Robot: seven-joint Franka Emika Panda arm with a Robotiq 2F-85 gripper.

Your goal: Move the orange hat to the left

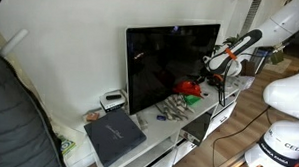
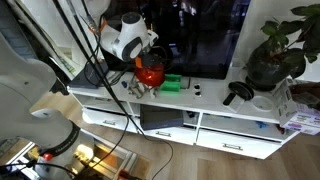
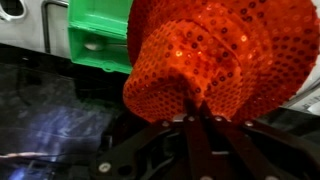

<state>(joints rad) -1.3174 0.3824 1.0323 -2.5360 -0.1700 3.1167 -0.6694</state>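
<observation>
The orange hat (image 3: 215, 55) is red-orange and sequinned, and fills the upper right of the wrist view. My gripper (image 3: 197, 108) is shut on the hat's crown, its two dark fingers pinched together on the fabric. In an exterior view the hat (image 2: 150, 70) hangs from the gripper (image 2: 143, 62) just above the white TV cabinet (image 2: 215, 104), left of the green object (image 2: 173, 84). In an exterior view the hat (image 1: 192, 87) shows as a red patch in front of the TV, under the gripper (image 1: 204, 75).
A large black TV (image 1: 170, 62) stands right behind the hat. A green plastic object (image 3: 98, 35) sits on the cabinet beside the hat. A potted plant (image 2: 275, 50) and a black round object (image 2: 238, 93) stand further along. A grey box (image 1: 114, 137) lies at the cabinet's other end.
</observation>
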